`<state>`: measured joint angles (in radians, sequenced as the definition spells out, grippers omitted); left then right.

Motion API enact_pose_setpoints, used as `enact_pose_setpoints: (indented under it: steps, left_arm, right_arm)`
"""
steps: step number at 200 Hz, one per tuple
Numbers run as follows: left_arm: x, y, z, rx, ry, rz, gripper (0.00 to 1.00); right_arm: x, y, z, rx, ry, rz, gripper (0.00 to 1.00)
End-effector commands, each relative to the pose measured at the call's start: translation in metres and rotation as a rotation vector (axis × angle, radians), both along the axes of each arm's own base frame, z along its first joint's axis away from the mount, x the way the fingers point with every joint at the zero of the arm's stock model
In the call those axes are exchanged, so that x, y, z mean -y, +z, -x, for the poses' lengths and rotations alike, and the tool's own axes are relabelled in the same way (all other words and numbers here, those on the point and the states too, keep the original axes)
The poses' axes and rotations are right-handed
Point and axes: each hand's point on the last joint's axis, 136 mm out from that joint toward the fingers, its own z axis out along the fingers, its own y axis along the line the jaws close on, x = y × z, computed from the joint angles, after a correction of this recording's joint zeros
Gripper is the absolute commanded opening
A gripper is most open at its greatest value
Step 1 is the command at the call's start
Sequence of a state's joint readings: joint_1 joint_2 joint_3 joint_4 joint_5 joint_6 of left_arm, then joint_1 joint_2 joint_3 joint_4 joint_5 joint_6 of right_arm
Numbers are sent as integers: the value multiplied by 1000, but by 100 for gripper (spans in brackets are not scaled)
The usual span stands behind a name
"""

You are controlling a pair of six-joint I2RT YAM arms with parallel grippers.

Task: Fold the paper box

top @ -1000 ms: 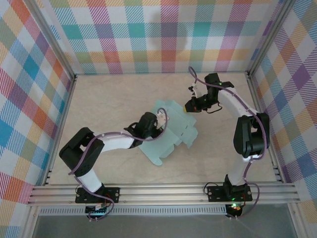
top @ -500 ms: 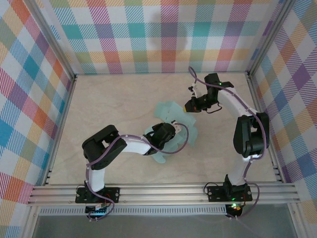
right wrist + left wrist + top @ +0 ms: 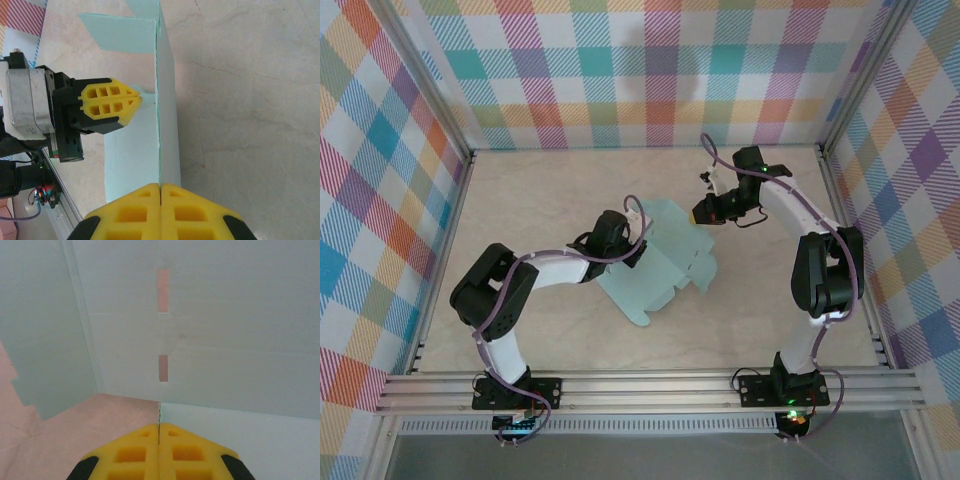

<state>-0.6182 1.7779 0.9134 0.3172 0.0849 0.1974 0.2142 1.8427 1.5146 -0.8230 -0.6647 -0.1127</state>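
The paper box [image 3: 665, 262] is a pale mint die-cut sheet lying mid-table, partly raised between the two arms. My left gripper [image 3: 637, 244] is at its left edge. In the left wrist view its yellow fingers [image 3: 135, 455] are shut, with a thin card edge running in between them, and a creased panel [image 3: 225, 340] with two slots stands ahead. My right gripper [image 3: 701, 214] is at the sheet's far right corner. In the right wrist view it [image 3: 160, 186] is shut on the edge of an upright panel [image 3: 130, 155], and the left gripper [image 3: 138, 98] is against the other side.
The beige table [image 3: 540, 200] is boxed in by plaid walls [image 3: 380, 180] at the back and both sides. An aluminium rail [image 3: 650, 388] carrying the arm bases runs along the near edge. Bare table lies left of and behind the sheet.
Half a second ago the left arm reached right over the crumpled sheet; it has swung back to the left edge and the sheet lies more spread. The right arm held still.
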Motion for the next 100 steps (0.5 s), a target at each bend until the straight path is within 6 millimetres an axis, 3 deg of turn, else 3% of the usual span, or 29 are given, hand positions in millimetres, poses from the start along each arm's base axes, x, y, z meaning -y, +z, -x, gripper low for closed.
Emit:
enact_pose_setpoints:
  steps: [1, 16, 43, 100]
  left_arm:
    - [17, 7, 12, -61, -62, 112, 3]
    - [18, 5, 13, -37, -62, 62, 3]
    - [21, -3, 15, 124, -27, -195, 3]
    - [41, -13, 16, 370, 17, -535, 2]
  right_arm:
    - [-3, 6, 4, -6, 8, -31, 0]
    - [-3, 5, 4, -7, 9, -29, 0]
    - [-3, 3, 4, -16, 8, -32, 0]
    - [-5, 1, 1, -20, 10, -41, 0]
